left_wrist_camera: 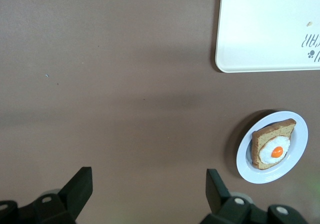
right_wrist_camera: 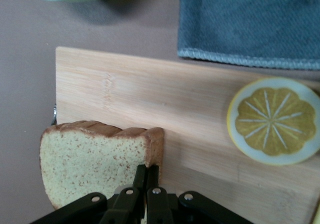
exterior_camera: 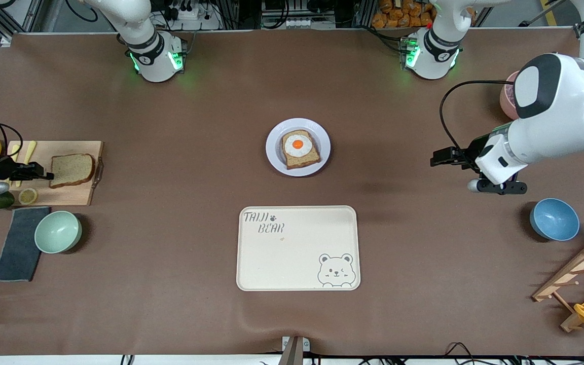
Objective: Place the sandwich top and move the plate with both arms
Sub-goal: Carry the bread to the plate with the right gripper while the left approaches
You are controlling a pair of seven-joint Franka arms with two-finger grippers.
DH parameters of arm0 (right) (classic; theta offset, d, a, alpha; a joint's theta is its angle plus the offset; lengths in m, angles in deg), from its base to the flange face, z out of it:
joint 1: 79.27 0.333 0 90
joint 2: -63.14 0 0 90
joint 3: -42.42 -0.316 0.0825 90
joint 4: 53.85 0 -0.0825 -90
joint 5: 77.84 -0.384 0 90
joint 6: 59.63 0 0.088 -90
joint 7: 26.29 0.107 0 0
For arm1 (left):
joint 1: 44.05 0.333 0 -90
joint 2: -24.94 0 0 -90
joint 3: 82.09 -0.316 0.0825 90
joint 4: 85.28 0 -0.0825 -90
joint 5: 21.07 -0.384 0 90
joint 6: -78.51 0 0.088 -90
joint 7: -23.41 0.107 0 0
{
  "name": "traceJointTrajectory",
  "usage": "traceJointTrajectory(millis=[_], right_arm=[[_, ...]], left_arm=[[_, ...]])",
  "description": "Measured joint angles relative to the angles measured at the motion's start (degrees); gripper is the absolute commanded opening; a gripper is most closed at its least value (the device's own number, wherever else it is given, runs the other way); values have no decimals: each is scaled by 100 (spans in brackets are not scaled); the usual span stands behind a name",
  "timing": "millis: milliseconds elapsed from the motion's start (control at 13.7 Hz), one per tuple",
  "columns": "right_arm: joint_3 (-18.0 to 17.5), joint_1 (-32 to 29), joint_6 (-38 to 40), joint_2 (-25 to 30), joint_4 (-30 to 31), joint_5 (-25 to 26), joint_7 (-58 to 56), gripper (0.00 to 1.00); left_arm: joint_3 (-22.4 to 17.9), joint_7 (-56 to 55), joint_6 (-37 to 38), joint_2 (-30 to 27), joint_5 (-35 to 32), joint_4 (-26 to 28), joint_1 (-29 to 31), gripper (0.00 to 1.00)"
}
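The sandwich top (exterior_camera: 71, 170) is a plain brown slice lying on a wooden cutting board (exterior_camera: 76, 195) at the right arm's end of the table. My right gripper (exterior_camera: 48, 176) is shut on its crust edge; the right wrist view shows the gripper (right_wrist_camera: 148, 169) pinching the slice (right_wrist_camera: 90, 159) at one corner. The pale plate (exterior_camera: 274, 152) sits mid-table with an egg toast (exterior_camera: 299, 148) on it. My left gripper (exterior_camera: 436, 158) hovers open and empty over bare table toward the left arm's end, apart from the plate (left_wrist_camera: 297, 154). Its fingers are spread wide in the left wrist view (left_wrist_camera: 150, 184).
A cream bear tray (exterior_camera: 297, 248) lies nearer the front camera than the plate. A lemon slice (right_wrist_camera: 272, 121) lies on the board; a grey cloth (exterior_camera: 18, 243) and green bowl (exterior_camera: 58, 231) sit by it. A blue bowl (exterior_camera: 554, 219) and wooden rack (exterior_camera: 581, 274) are at the left arm's end.
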Motion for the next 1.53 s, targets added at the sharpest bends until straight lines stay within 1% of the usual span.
traceJointTrajectory(millis=[146, 364, 510, 656, 1093, 1311, 1530], right_arm=[[-49, 27, 233, 0, -146, -8, 49, 0], [-91, 108, 1262, 3, -646, -17, 497, 0], [-114, 196, 1787, 20, -882, -161, 727, 0], [-121, 313, 2283, 52, -1013, -436, 973, 0], [-138, 775, 3109, 58, -1061, -1382, 1453, 0], [-157, 1156, 3304, 95, -1045, -1793, 1870, 0], [-167, 1624, 3335, 407, -767, -2268, 2333, 0]], left_arm=[[0, 0, -10, 0, 0, 14, 0, 100], [1, 0, -14, 0, 0, 19, 0, 100], [2, 0, -16, 0, 0, 21, -2, 100], [5, 0, -17, 0, 0, 22, -3, 100], [45, -3, -17, 0, 0, 29, -3, 100], [46, -4, -17, 0, 0, 32, -3, 100], [46, -4, -17, 0, 0, 33, -3, 100]])
